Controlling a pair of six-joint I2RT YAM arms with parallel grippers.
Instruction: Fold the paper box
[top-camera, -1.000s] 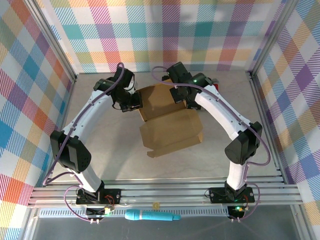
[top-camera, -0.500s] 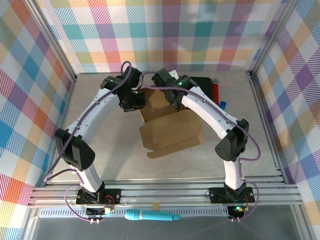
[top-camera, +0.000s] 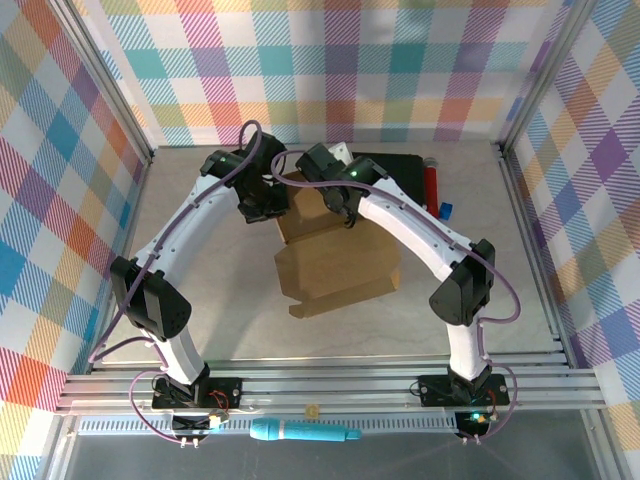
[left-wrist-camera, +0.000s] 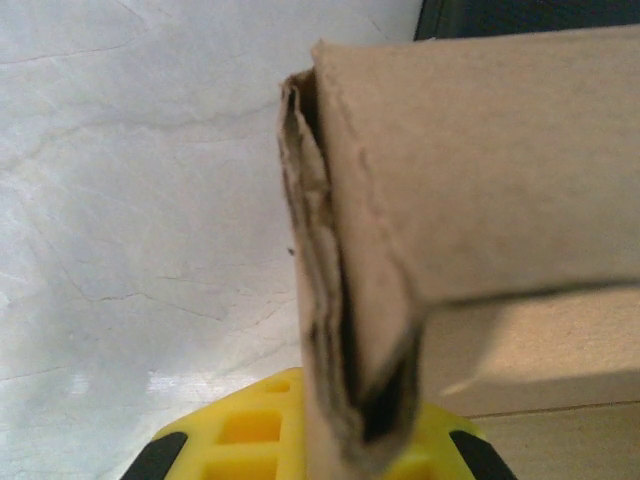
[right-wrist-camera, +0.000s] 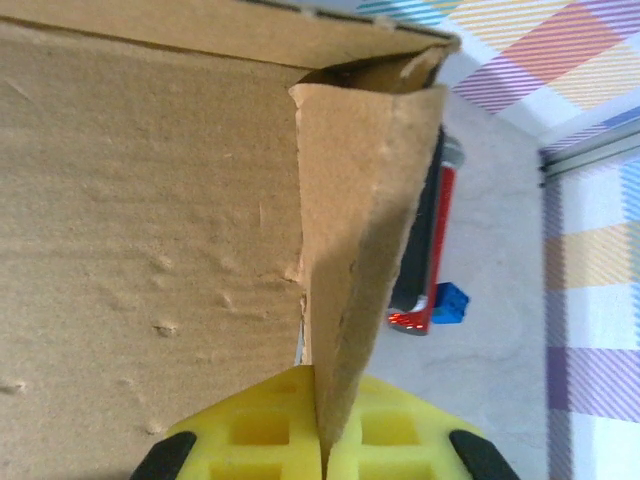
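A pale, marbled grey table (top-camera: 215, 330) is enclosed by walls (top-camera: 350, 70) of pastel plaid, with aluminium rails (top-camera: 330, 385) running along the near edge. The paper box (top-camera: 340, 260) is seen lying mid-table, partly folded, its rear panels raised between the two arms.

Behind it a black case (top-camera: 400, 168) is set against the far wall, and just to the right of that case a red cylinder (top-camera: 432, 183) and a small blue block (top-camera: 446, 209) are found. A teal pen-like object (top-camera: 305, 432) is laid below the rails. The rear of the box is partly hidden by both wrists.

The left gripper (left-wrist-camera: 345, 445) is closed tight on a doubled edge of cardboard at the box's rear left corner, the flap being pinched between its yellow pads (left-wrist-camera: 240, 430). The right gripper (right-wrist-camera: 320, 425) is likewise clamped on an upright flap further right, along the box's right side edge.

Compared with a second ago, the right arm has been swung inward to the left, so that the black case, the cylinder and the block are now uncovered; the box has been nudged slightly leftward.
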